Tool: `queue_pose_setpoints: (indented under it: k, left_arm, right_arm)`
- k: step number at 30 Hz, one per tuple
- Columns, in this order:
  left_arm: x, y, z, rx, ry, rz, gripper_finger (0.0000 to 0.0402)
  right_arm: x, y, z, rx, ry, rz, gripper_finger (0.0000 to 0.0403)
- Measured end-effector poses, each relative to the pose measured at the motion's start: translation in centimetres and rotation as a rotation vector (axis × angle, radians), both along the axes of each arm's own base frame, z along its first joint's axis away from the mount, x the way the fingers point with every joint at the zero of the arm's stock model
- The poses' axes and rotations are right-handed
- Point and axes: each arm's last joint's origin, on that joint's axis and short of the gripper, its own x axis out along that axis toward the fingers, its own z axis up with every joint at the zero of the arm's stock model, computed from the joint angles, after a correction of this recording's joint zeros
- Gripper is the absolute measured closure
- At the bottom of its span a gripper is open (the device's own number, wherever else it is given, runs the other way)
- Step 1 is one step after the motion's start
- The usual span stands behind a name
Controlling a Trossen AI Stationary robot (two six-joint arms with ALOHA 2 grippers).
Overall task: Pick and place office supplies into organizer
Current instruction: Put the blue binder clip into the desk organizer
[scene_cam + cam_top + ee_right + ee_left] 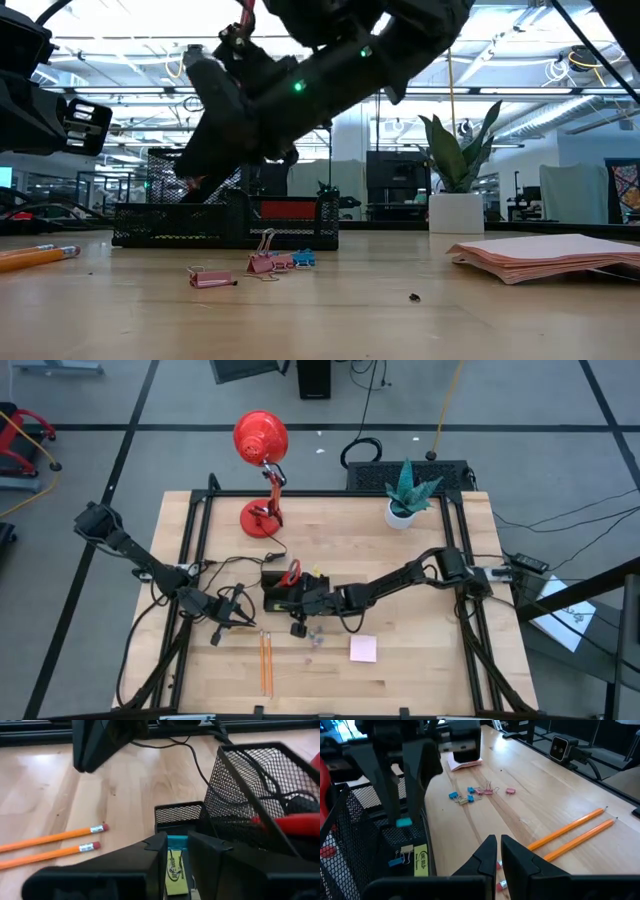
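The black mesh organizer stands mid-table with red-handled scissors upright in its tall part. A yellow piece lies in its low compartment. My right gripper hangs over that compartment, shut on a small blue clip. My left gripper stands shut and holding nothing, left of the organizer. Two orange pencils lie near the front edge, a pink sticky pad to their right. Several small clips lie loose between them. My right gripper pinches the small blue clip between the free ends of its two fingers. The fingers come slanting down from the table's right side. The clip is lifted clear, just above the organizer's low compartment.
A red desk lamp stands at the far left of the table and a potted plant at the far right. A black cable runs behind the organizer. Bare wood lies at the front right, past the sticky pad.
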Motion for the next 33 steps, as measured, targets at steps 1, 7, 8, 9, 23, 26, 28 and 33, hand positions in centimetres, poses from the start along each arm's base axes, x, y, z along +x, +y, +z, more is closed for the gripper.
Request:
queue_pose_setpoints:
  k: [1,7,8,9,23,26,28,33]
  left_arm:
    - [0.0,0.0,0.0,-0.001,-0.002,0.000,0.0371]
    - [0.0,0.0,0.0,-0.002,0.000,0.001,0.0371]
    - [0.0,0.0,0.0,-0.002,0.000,0.000,0.0371]
    - [0.0,0.0,0.0,-0.002,0.000,0.000,0.0371]
    - [0.0,0.0,0.0,-0.006,0.001,0.002,0.0371]
    - [0.0,0.0,0.0,-0.006,0.001,0.002,0.0371]
    - [0.0,0.0,0.0,-0.006,0.001,0.001,0.0371]
    - [0.0,0.0,0.0,-0.006,0.001,0.001,0.0371]
  right_arm:
    - [0.0,-0.1,-0.1,0.000,0.001,-0.001,0.0348]
    - [0.1,-0.5,-1.0,-0.006,0.027,-0.016,0.0348]
    - [0.1,-0.5,-0.9,-0.011,0.023,-0.023,0.0348]
    - [0.1,-0.5,-0.8,-0.020,0.019,-0.029,0.0348]
    - [-0.2,-0.6,-1.3,-0.055,0.080,-0.012,0.0348]
    - [-0.2,-0.5,-1.4,-0.050,0.088,0.003,0.0348]
    - [-0.2,-0.6,-1.4,-0.045,0.090,0.008,0.0348]
    - [-0.2,-0.7,-1.4,-0.039,0.098,0.003,0.0348]
